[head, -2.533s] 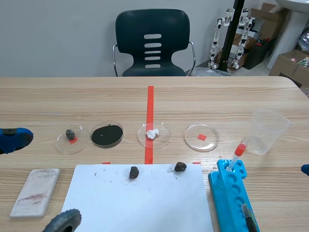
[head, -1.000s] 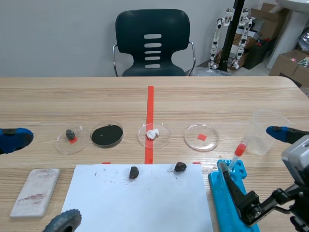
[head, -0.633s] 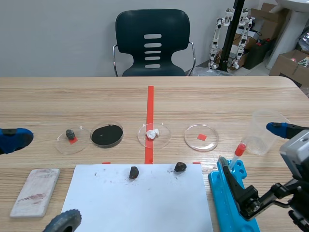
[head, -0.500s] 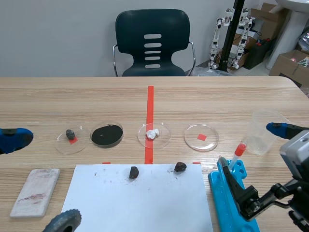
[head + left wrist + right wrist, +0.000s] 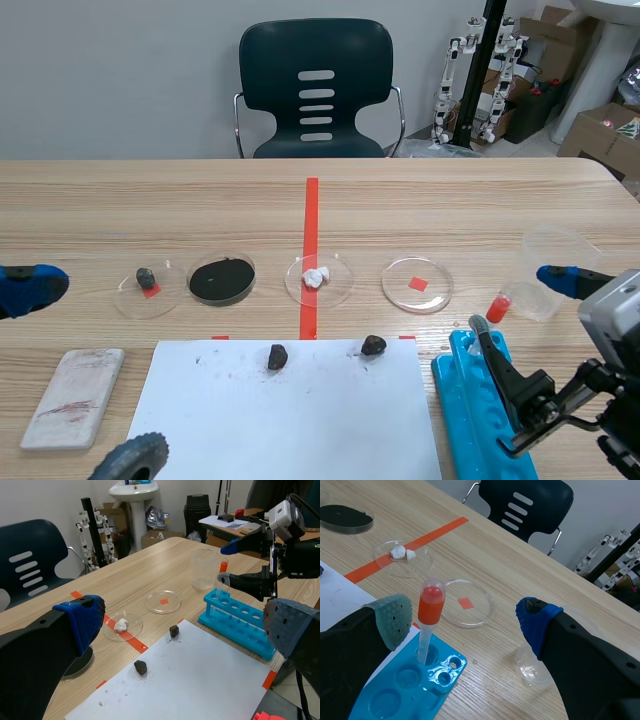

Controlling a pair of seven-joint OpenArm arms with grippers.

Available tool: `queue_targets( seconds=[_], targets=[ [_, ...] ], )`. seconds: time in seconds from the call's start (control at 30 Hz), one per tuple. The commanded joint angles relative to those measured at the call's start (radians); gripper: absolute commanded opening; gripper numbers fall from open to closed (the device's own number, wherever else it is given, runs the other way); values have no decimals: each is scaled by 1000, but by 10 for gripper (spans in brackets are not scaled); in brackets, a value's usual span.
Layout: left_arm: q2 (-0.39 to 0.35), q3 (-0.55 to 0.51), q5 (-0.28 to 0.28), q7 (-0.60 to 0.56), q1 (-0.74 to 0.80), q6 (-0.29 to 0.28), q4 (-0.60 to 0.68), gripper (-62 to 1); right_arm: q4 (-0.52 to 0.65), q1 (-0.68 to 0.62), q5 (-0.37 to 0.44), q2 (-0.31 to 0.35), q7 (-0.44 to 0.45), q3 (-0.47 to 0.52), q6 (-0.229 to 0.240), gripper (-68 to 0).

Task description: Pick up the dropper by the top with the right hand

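Note:
The dropper (image 5: 430,606), a clear tube with a red bulb on top, stands upright in an end hole of the blue rack (image 5: 395,692). My right gripper (image 5: 465,620) is open around the bulb, which is close to the grey-padded finger (image 5: 395,620) and apart from the blue-padded one (image 5: 537,622). The scene view shows the red bulb (image 5: 497,307) between those fingers at the table's right. My left gripper (image 5: 185,630) is open and holds nothing, low at the left.
A clear plastic beaker (image 5: 550,270) stands just behind the rack. Several petri dishes (image 5: 417,284) lie in a row across the middle. Two dark rocks (image 5: 277,356) sit on white paper (image 5: 290,420). A white slab (image 5: 75,395) lies at the left.
My right arm came in from the right and brought its open gripper to the dropper. In the last half second the fingers moved toward each other and stand closer about the red bulb.

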Motion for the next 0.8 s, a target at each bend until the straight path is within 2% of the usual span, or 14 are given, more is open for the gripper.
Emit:
queue_targets(
  seconds=[0.0,0.13,0.6,0.77],
  targets=[
    [8,-2,-10,-13,6,2,4,14,10,9,12,0,13,-3,-3,-237],
    [8,-2,-10,-13,6,2,4,14,10,9,12,0,24,-3,-3,-242],
    [8,-2,-10,-13,6,2,4,14,10,9,12,0,24,-3,-3,-408],
    [8,-2,-10,-13,6,2,4,14,10,9,12,0,24,-3,-3,-412]
  ],
)
